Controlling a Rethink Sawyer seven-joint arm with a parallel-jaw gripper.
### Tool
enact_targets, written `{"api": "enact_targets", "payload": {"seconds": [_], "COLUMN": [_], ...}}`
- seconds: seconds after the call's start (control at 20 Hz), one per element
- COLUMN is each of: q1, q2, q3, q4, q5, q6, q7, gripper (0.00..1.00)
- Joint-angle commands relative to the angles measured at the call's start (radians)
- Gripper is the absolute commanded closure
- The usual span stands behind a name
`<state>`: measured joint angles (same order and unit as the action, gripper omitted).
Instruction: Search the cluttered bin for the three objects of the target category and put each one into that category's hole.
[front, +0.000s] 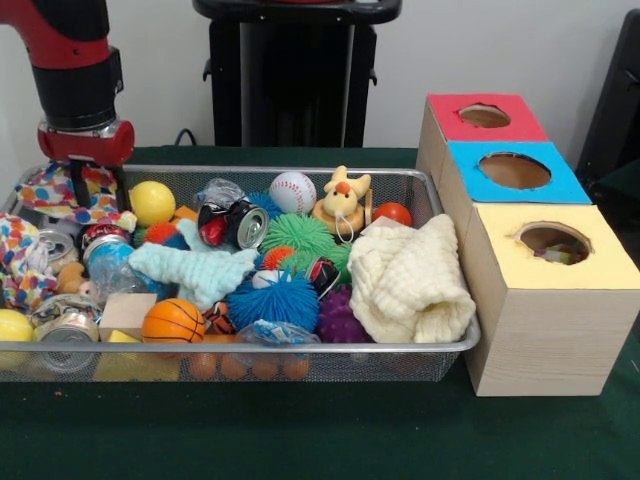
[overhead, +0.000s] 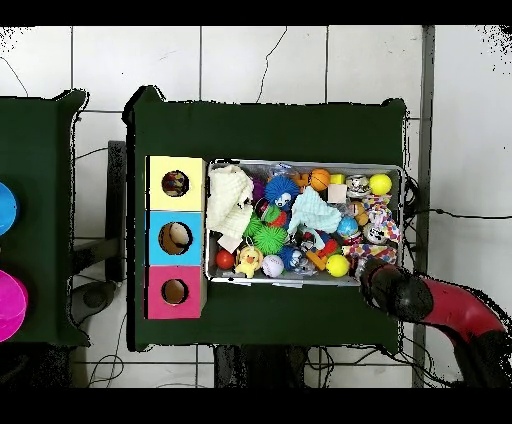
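The gripper hangs over the bin's far corner, just above a polka-dot cloth; its jaws are open, though partly hidden. Another dotted cloth lies nearby.

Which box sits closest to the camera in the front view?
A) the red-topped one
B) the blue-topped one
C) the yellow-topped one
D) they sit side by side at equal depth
C: the yellow-topped box stands nearest, with the blue-topped box behind it and the red-topped box farthest back.
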<state>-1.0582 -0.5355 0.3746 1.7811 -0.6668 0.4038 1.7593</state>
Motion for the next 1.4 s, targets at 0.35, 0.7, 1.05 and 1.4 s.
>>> {"api": "enact_targets", "payload": {"seconds": [0.35,0.7,1.05,1.4], "q1": [0.003,0.006,0.02,0.056], "q2": [0.202,0.202,0.19,0.043], "q3": [0.073,0.081,0.081,0.122], "q4": [-0.164,-0.17,-0.177,-0.079], "q5": [-0.176,-0.193,-0.199,-0.112], "q6": [-0.155,-0.165,-0.149,-0.06], "q7": [-0.105,-0.089,-0.075,-0.058], "gripper": [0.0,0.0,1.0,1.0]}}
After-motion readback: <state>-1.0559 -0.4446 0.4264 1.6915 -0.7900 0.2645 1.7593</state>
